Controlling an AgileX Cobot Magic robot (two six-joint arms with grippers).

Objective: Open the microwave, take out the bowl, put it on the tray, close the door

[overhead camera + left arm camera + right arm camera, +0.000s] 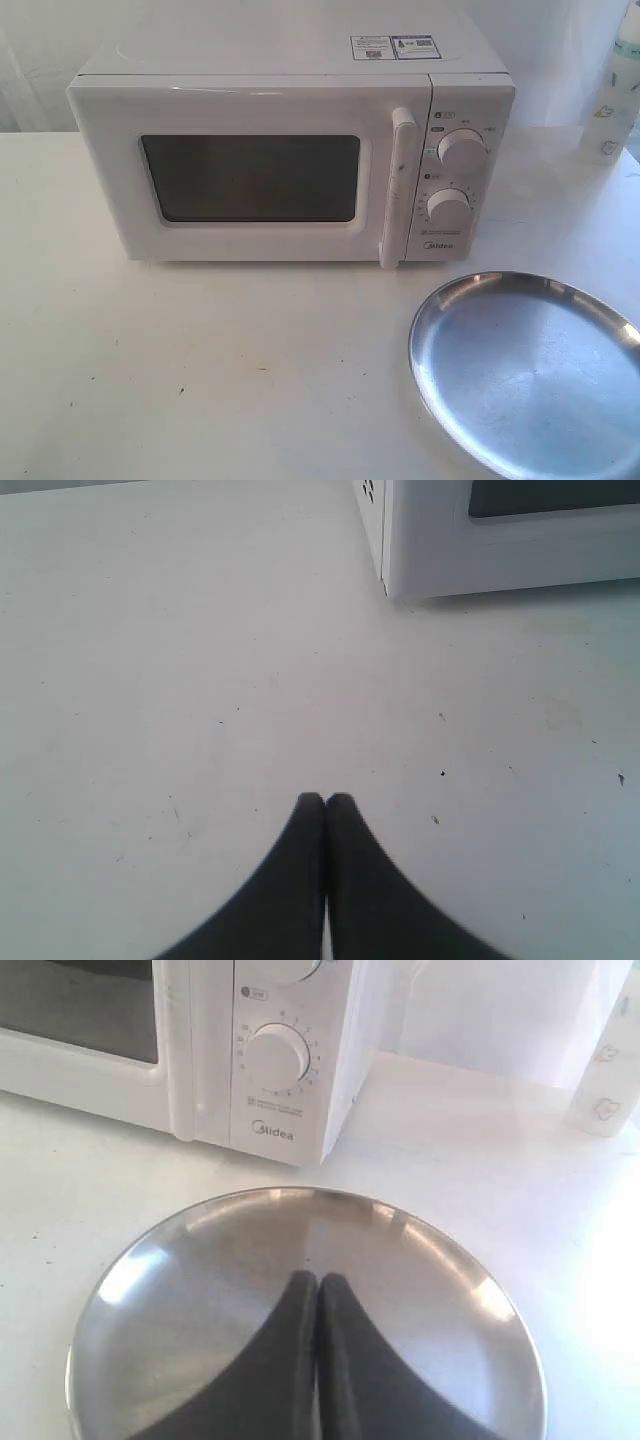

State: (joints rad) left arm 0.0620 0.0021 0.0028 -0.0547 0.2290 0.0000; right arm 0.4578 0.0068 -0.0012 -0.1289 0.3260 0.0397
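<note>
The white Midea microwave stands at the back of the table, its door closed, with the vertical bar handle beside two round knobs. The bowl is hidden from every view. An empty silver tray lies at the front right. Neither gripper shows in the exterior view. My left gripper is shut and empty above bare table, short of the microwave's lower corner. My right gripper is shut and empty, hovering over the tray, facing the microwave's knob panel.
A white patterned object with a teal band stands at the back right on the white table; it also shows in the right wrist view. The tray runs past the table's front right edge of view.
</note>
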